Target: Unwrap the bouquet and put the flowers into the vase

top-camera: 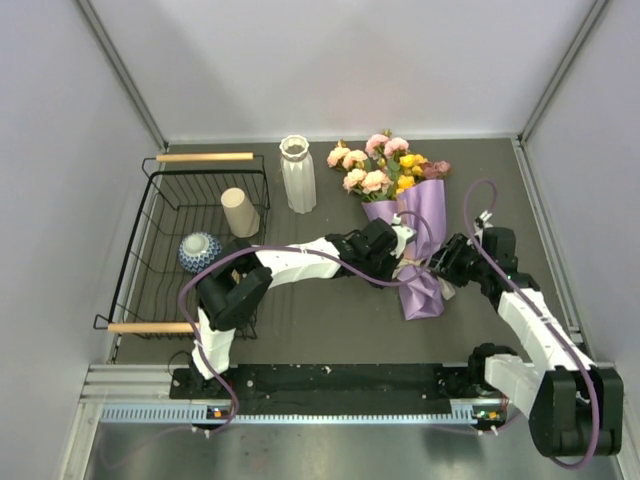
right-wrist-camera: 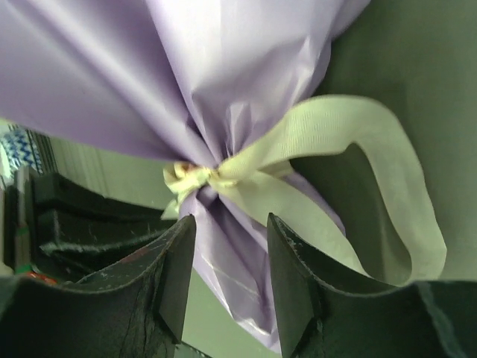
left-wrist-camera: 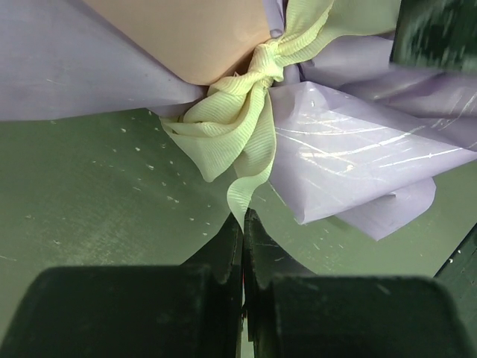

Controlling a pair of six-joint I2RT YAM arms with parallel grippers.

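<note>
The bouquet (top-camera: 422,225) lies on the dark table, its flowers (top-camera: 375,165) pointing to the back beside the white ribbed vase (top-camera: 297,175). A cream ribbon (left-wrist-camera: 238,119) ties the lilac wrap (right-wrist-camera: 223,74) at its narrow waist. My left gripper (left-wrist-camera: 243,215) is shut on the ribbon's loose tail, just left of the knot (right-wrist-camera: 195,177). From the right, my right gripper (right-wrist-camera: 229,224) has its fingers on both sides of the wrap's tail below the knot, still part open. In the top view the two grippers (top-camera: 400,243) (top-camera: 442,268) flank the waist.
A black wire basket (top-camera: 160,240) with wooden handles stands at the left, holding a beige cup (top-camera: 240,212) and a blue-patterned bowl (top-camera: 200,250). Grey walls close the table in at the back and at both sides.
</note>
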